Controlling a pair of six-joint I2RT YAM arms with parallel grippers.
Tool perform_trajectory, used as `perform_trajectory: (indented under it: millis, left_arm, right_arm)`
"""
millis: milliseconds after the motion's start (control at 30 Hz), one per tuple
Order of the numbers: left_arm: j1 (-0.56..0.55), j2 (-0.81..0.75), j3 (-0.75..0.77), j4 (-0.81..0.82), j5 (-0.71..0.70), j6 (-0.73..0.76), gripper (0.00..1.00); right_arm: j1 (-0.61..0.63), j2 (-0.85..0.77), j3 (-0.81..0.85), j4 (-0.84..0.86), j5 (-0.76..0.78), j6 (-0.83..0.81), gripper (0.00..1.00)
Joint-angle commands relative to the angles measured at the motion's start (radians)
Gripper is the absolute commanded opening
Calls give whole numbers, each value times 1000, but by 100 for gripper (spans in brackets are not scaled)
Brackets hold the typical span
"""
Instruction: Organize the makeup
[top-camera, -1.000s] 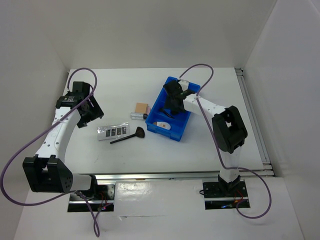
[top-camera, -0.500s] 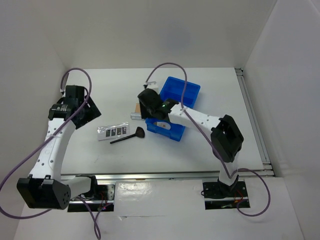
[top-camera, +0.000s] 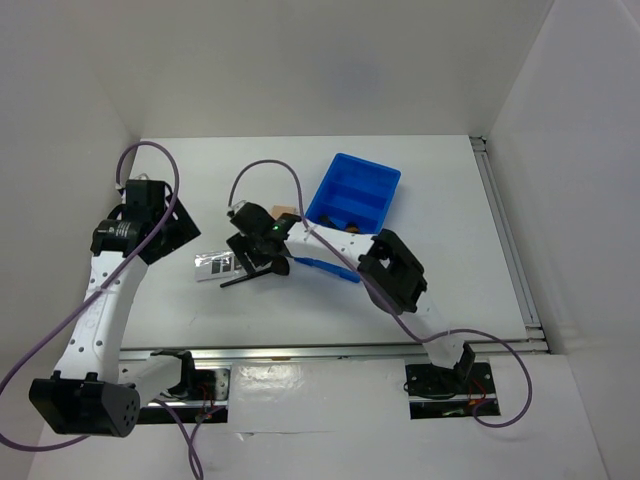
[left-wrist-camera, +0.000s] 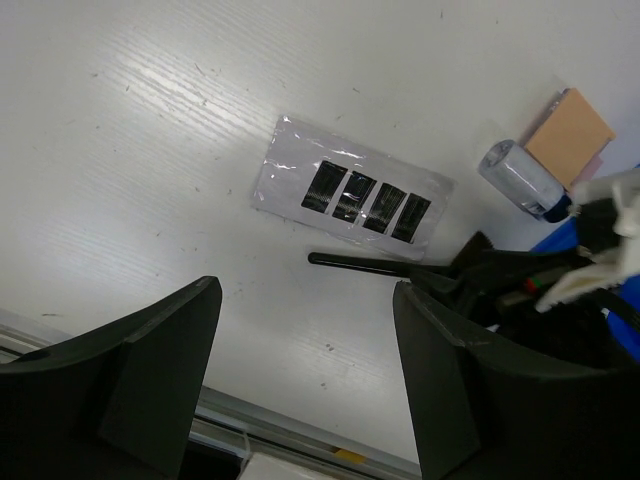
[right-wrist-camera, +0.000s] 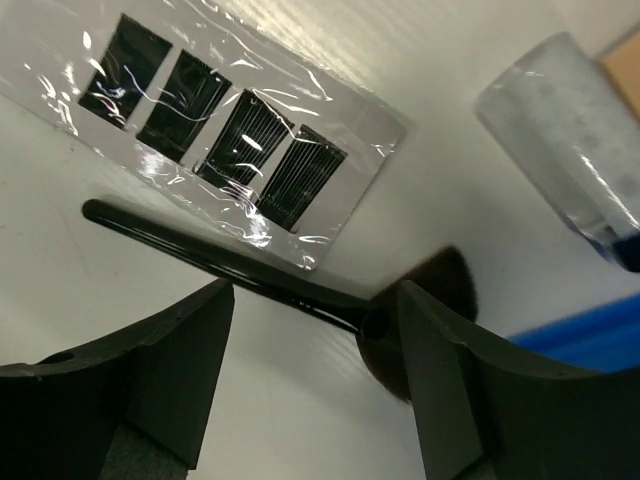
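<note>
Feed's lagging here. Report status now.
Right gripper open over brush. Left gripper open, holding nothing. Palette lies close alongside brush handle.

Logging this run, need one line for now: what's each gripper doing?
right gripper: open over black brush | left gripper: open, empty | palette strip: beside brush

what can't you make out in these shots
- Top view: the near end of the blue bin lies under the right arm, so its contents are unseen.
- Left wrist view: the head of the brush is lost behind the right gripper.
- Right wrist view: the silver tube is blurred and cut off by the edge.
</note>
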Motion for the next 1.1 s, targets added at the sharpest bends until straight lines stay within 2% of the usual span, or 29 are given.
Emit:
perform_trajectory:
  millis: [0,200,533,867,1067]
  left_arm:
    - [-4,-17,7,4,-13,-13,83]
    - [-4,-17,7,4,-13,-13,83]
    - [-4,-7,7,4,-13,-13,83]
    - [-4,-7,-2,4,-4,-13,83]
    - [-4,-17,-2,4,-4,-13,83]
  right_arm:
    - [10,55,114,-26,-45,-95,75]
    - [-19,99,147,-26,-144,-106,79]
    - [-28,43,-45,17,-252,-64,79]
    - [-8,-31,-154,26,-238,-77,79]
    - [44,-31,-154,2,-146,-109,69]
